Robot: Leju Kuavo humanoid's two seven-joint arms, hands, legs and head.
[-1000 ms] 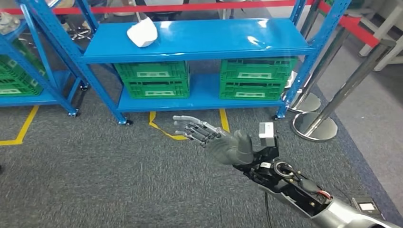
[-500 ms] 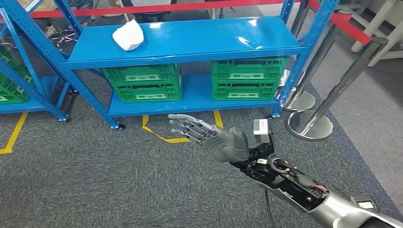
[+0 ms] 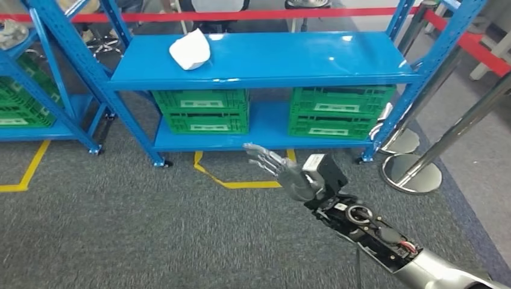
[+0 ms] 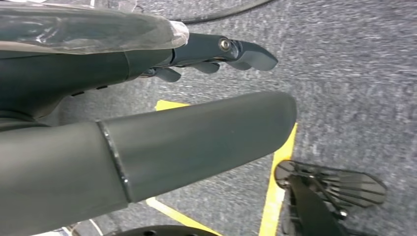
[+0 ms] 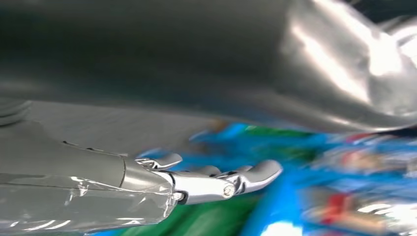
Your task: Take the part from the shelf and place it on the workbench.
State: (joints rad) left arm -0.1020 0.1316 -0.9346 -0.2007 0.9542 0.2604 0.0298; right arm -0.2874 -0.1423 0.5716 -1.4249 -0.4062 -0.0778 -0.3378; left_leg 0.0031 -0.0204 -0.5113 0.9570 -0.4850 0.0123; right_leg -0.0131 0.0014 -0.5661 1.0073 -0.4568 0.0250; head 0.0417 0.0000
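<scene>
The right arm (image 3: 385, 238) is extended forward from the lower right of the head view, silver at the upper section, with exposed dark mechanics toward the wrist. The right hand (image 3: 283, 171) is held out flat, fingers (image 3: 260, 153) stretched forward and slightly spread, nothing gripped. In the right wrist view the fingers are seen extended, empty. The left hand (image 4: 147, 98) is seen in the left wrist view, thumb (image 4: 196, 137) straight, dark fingers (image 4: 231, 49) extended, nothing held.

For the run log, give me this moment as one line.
phase: approach | right hand: open, empty | white part: on blue shelf | left hand: open
</scene>
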